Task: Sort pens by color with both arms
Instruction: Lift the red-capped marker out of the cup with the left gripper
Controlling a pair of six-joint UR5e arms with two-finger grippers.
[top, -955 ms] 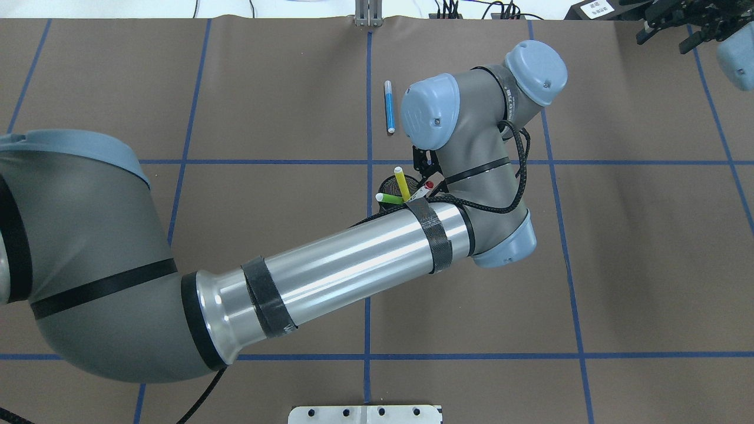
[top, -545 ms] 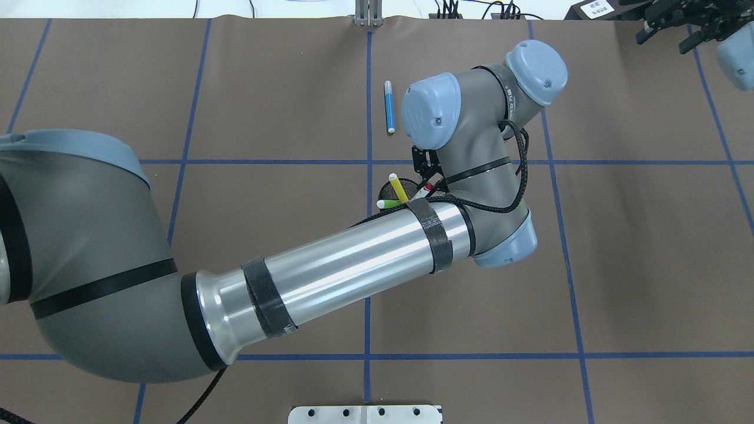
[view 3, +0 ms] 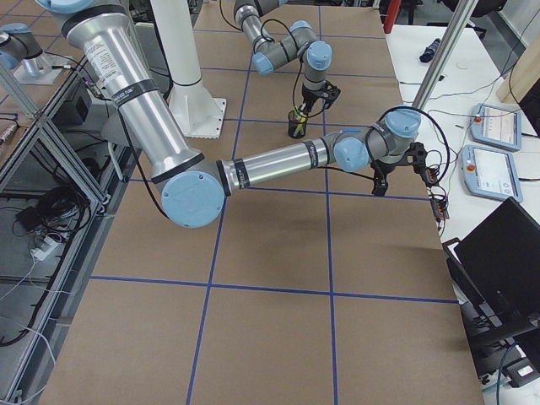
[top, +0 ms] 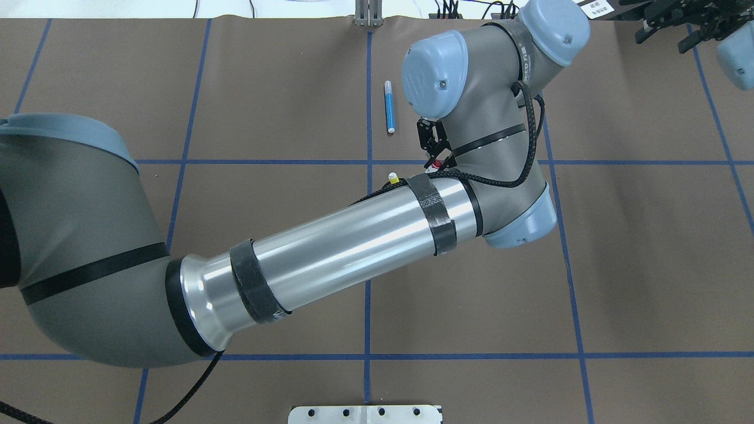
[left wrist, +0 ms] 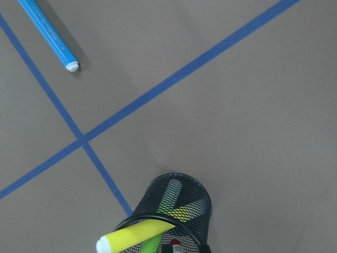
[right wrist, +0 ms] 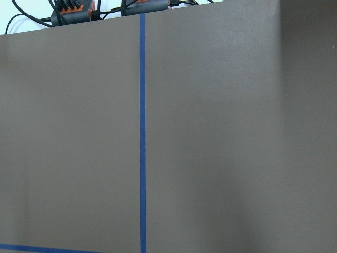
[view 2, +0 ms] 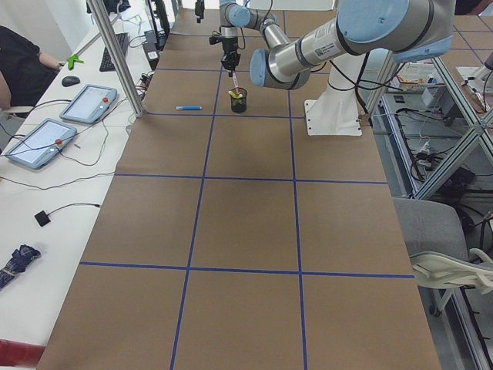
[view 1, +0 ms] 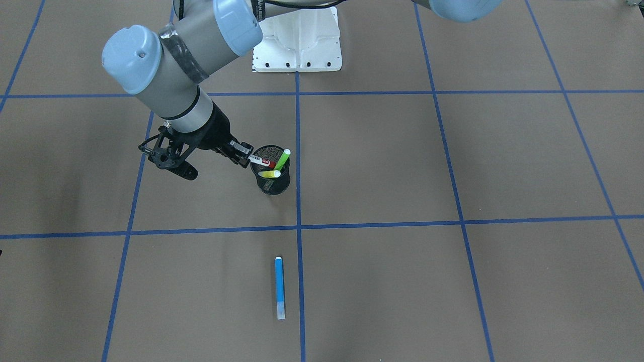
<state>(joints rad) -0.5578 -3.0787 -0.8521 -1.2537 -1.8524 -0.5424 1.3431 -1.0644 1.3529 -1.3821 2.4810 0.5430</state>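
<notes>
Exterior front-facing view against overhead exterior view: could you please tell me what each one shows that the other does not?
Only the front-facing view shows the black mesh cup, the green pen standing in it, and the white barrel of the red-capped white pen. The left forearm covers these overhead. Only the overhead view shows the right end effector, at the table's far right corner. Both show the blue pen lying flat beside a tape line, the left end effector gripping the red-capped pen, and the yellow pen, though overhead just its tip.
</notes>
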